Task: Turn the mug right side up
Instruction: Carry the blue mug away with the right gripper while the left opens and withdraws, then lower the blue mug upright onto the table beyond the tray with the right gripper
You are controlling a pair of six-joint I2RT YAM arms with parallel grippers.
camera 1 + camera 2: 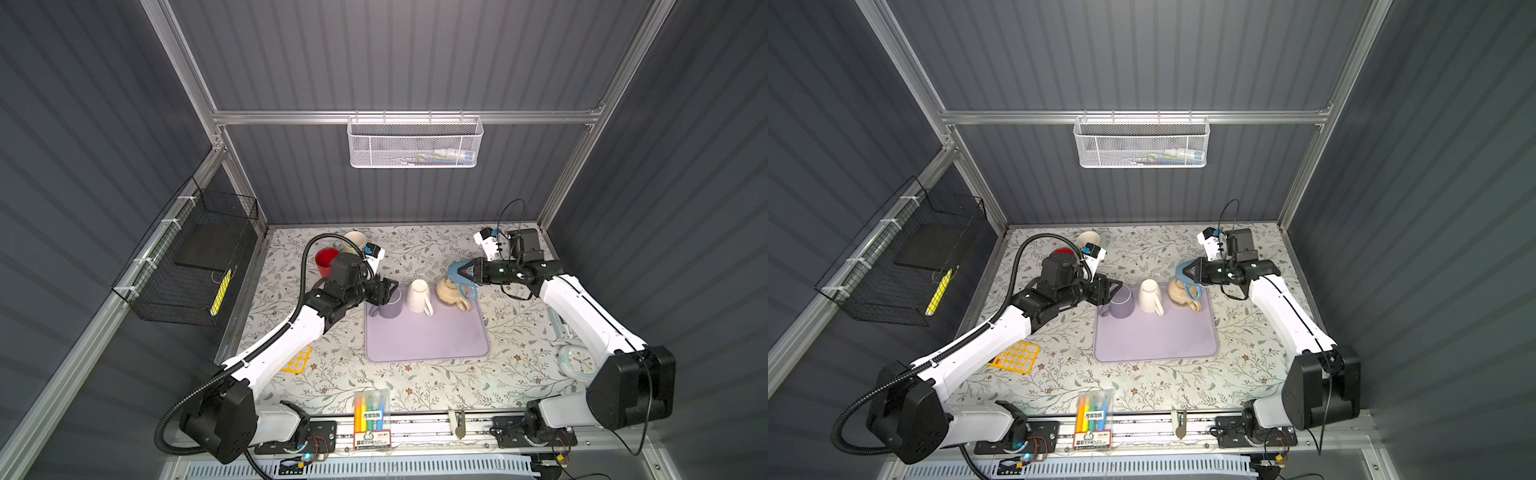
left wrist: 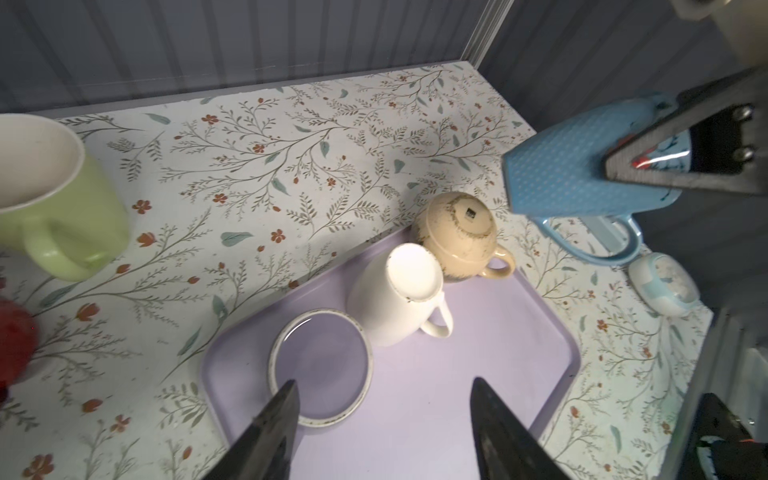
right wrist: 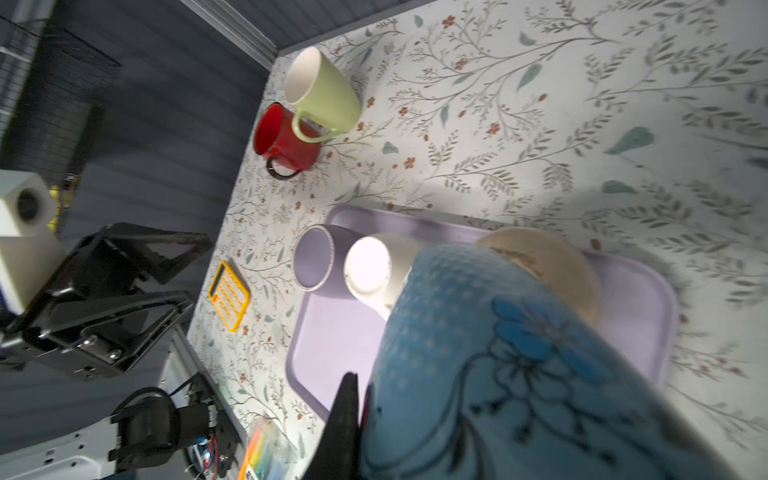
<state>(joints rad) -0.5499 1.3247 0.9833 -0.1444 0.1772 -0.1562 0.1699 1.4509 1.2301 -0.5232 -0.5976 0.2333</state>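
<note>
A: Right gripper (image 1: 468,271) state?
B: Clamped on the rim of the blue mug (image 2: 557,174), which juts sideways ahead of it, beige mug (image 2: 457,232) beneath. Left gripper (image 2: 382,399) half open, empty.
A: Roll the wrist until the mouth faces up, then lower onto the tray (image 2: 569,345).

Bright table (image 1: 415,386), dim walls (image 1: 415,62); blue mug (image 3: 540,374) blurred close up

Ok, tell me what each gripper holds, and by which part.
Right gripper pinches the blue mug by its rim wall; left gripper is open, holding nothing.
</note>
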